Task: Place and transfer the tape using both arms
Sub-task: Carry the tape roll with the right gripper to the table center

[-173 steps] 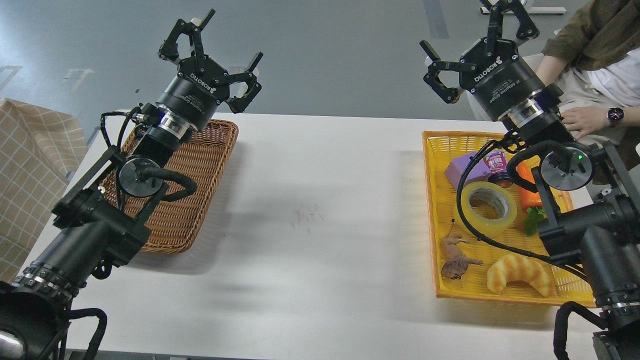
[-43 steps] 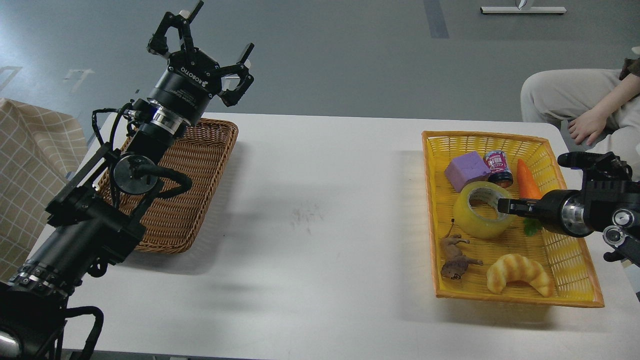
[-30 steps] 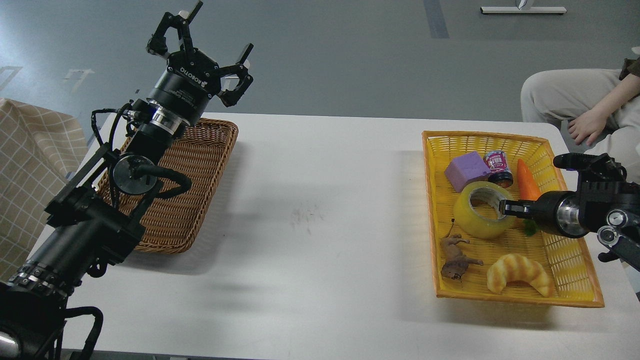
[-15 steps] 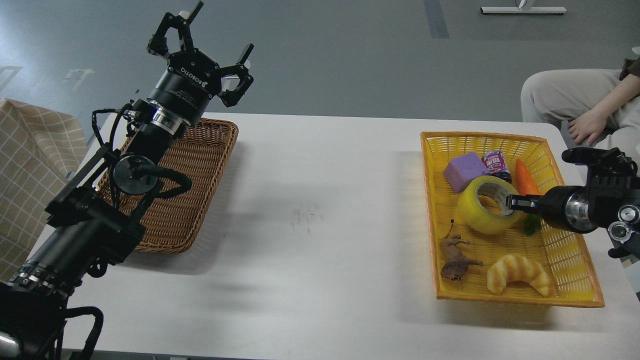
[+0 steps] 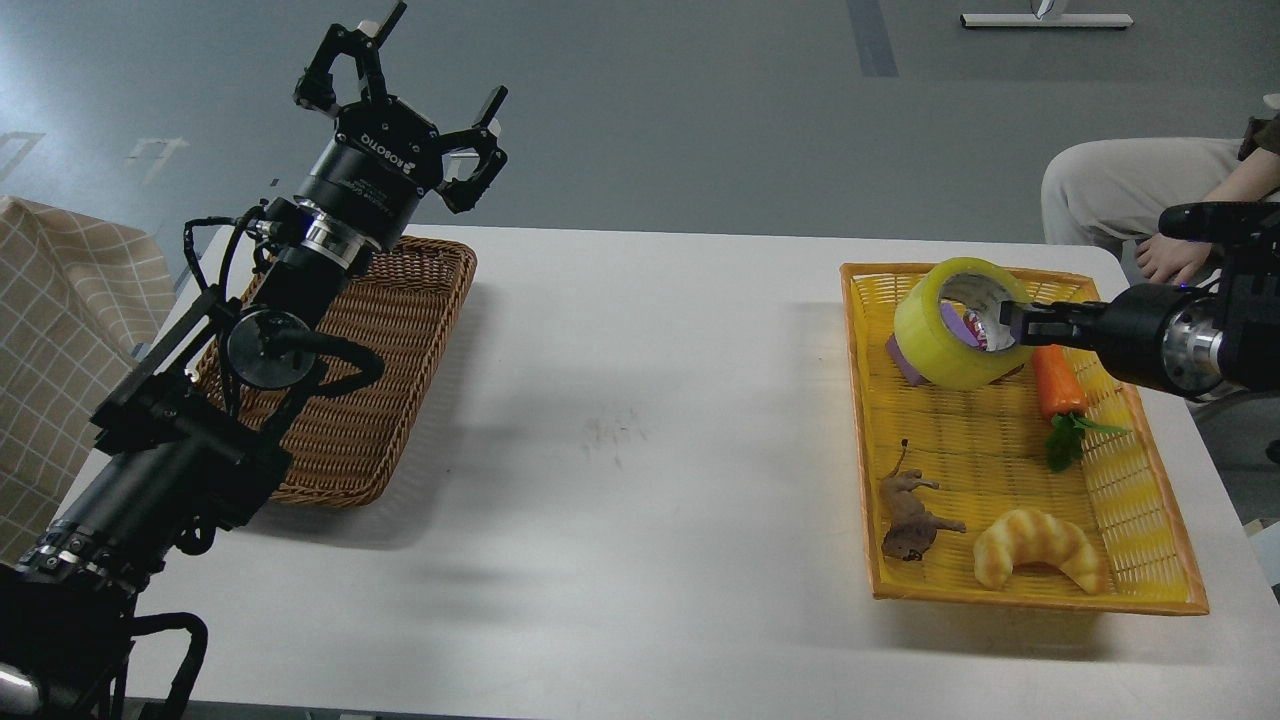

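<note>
While the right gripper [image 5: 1012, 322] clamps the tape [image 5: 950, 325] by its rim above the yellow basket [image 5: 1150, 530], the left gripper [image 5: 415, 95], lettered "ROBOTIQ", stands spread.

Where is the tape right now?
The tape is on the right, held up by the right gripper over the far end of the yellow basket, above the purple block.
</note>
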{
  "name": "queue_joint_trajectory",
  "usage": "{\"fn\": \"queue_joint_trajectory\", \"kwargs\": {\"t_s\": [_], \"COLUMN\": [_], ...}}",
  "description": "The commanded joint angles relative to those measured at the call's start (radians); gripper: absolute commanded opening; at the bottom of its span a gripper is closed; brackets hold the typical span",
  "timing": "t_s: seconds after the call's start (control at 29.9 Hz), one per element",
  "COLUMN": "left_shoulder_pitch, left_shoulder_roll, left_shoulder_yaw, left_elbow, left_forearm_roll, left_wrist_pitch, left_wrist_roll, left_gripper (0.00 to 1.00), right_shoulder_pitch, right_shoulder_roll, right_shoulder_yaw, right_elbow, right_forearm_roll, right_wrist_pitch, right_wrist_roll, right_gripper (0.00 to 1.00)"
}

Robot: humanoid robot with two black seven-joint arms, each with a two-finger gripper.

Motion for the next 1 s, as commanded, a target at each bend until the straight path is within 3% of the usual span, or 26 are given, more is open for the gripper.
{"fn": "queue_joint_trajectory", "kwargs": {"t_s": [0.0, 0.2, 0.7, 0.97], "left_shoulder_pitch": [-0.001, -0.001, -0.004, -0.004], "left_shoulder_roll": [0.0, -0.003, -0.008, -0.008], "left_shoulder_yaw": [0.0, 0.0, 0.0, 0.0], "left_elbow": [0.0, 0.0, 0.0, 0.0], "left_forearm_roll": [0.0, 0.0, 0.0, 0.0], "left_wrist_pitch": [0.0, 0.0, 0.0, 0.0], "left_wrist_roll": [0.0, 0.0, 0.0, 0.0], "left_gripper": [0.98, 0.98, 0.98, 0.98], "right_shoulder_pitch": [0.034, 0.069, 0.218, 0.263], "right_shoulder_roll": [0.039, 0.174, 0.579, 0.702], "right_shoulder_yaw": [-0.003, -0.013, -0.203, -0.31], "right_elbow": [-0.01, -0.044, -0.335, -0.438], "right_forearm_roll": [-0.002, -0.017, -0.069, -0.077], "right_wrist_pitch": [0.0, 0.0, 0.0, 0.0], "right_wrist_roll": [0.0, -0.002, -0.003, -0.003], "right_gripper": [0.0, 0.0, 0.0, 0.0]}}
